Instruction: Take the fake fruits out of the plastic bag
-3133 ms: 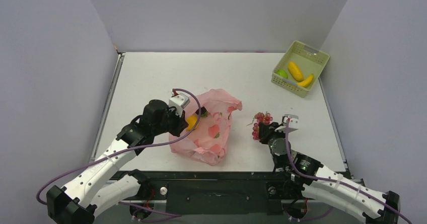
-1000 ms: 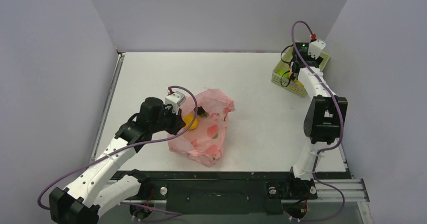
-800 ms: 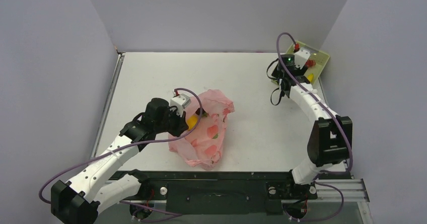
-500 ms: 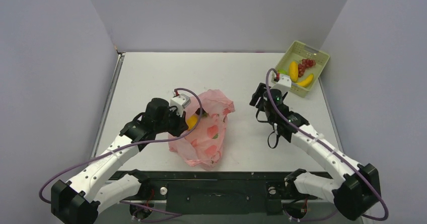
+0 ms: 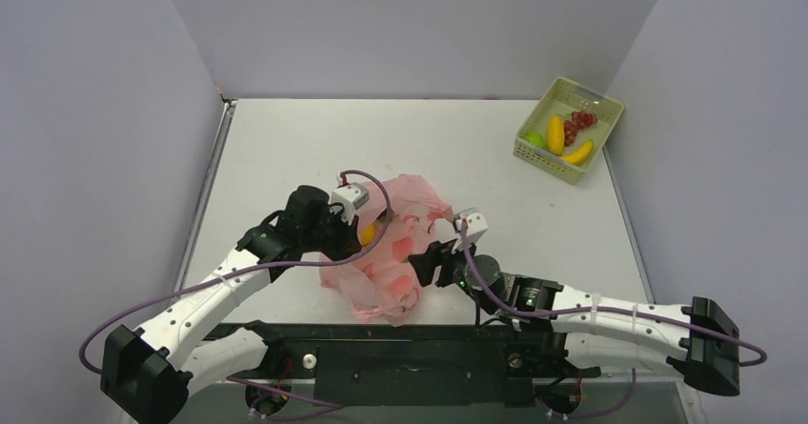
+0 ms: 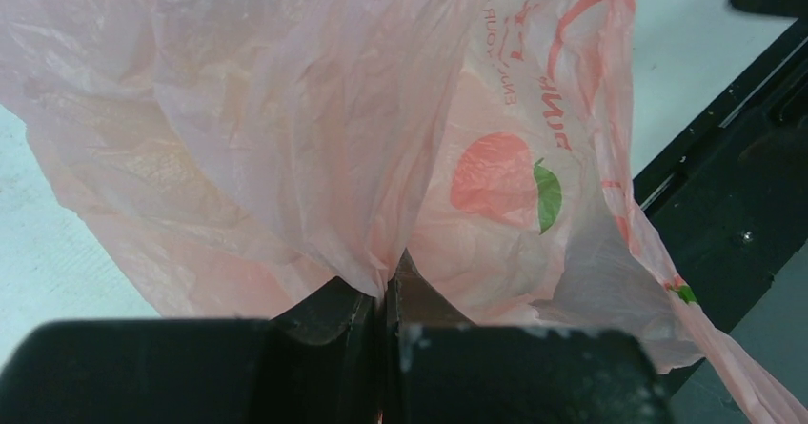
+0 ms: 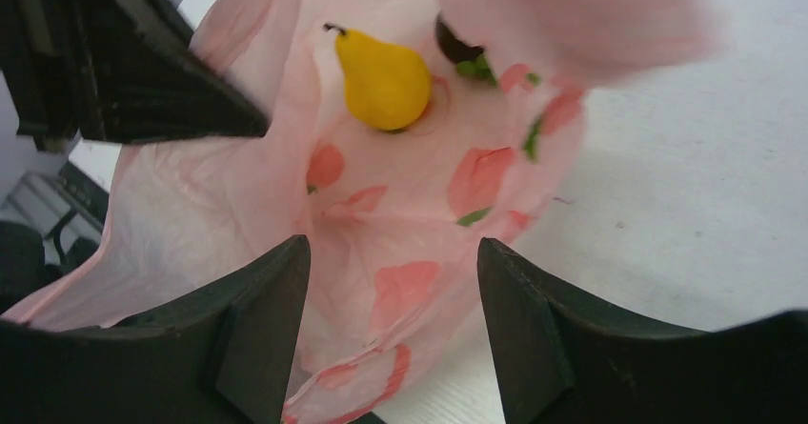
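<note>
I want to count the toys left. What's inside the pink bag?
Inside the pink bag lies a yellow pear, and near it a dark fruit half hidden by a fold. Anything deeper is covered by plastic.

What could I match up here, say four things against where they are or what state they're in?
1 yellow pear
2 grape bunch
3 left pincer
4 right pincer

A open and empty
B in the green basket
C inside the pink bag
D shut on bag plastic

Pairs: 1-C, 2-B, 3-D, 4-A
</note>
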{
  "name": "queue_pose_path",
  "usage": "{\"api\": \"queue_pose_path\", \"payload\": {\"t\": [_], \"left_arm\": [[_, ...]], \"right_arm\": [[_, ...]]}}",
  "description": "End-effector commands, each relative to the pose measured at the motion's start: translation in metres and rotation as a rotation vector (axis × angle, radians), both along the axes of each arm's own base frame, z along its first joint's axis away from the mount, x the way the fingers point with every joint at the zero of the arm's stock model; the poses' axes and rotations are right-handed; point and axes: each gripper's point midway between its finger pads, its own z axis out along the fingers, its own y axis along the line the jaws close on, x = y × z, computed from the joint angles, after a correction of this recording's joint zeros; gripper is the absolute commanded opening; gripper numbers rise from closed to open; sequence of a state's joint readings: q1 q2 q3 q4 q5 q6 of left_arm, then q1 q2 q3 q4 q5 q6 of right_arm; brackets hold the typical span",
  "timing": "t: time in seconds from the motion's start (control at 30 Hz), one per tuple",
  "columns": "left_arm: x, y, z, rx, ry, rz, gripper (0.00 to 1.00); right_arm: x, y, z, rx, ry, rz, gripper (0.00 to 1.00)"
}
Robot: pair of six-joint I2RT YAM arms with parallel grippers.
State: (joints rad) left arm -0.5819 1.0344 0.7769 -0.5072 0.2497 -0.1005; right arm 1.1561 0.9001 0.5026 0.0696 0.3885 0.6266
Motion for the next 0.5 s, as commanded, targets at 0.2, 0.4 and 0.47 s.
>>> {"api": "queue_pose_path", "payload": {"t": [0.2, 0.4, 0.47], "left_arm": [[0.001, -0.015, 0.043, -0.094, -0.133, -0.049, 0.00], [0.001, -0.015, 0.050, -0.117, -0.158, -0.037, 0.00], [0.001, -0.016, 0.049, -0.115, -0.154, -0.040, 0.00]], "right_arm": [[0.019, 0.065, 0.030, -0.116, -0.161, -0.022, 0.63], [0.056, 0.086, 0.004, -0.157, -0.169, -0.022, 0.60], [0.068, 0.095, -0.008, -0.149, -0.158, 0.008, 0.58]]}}
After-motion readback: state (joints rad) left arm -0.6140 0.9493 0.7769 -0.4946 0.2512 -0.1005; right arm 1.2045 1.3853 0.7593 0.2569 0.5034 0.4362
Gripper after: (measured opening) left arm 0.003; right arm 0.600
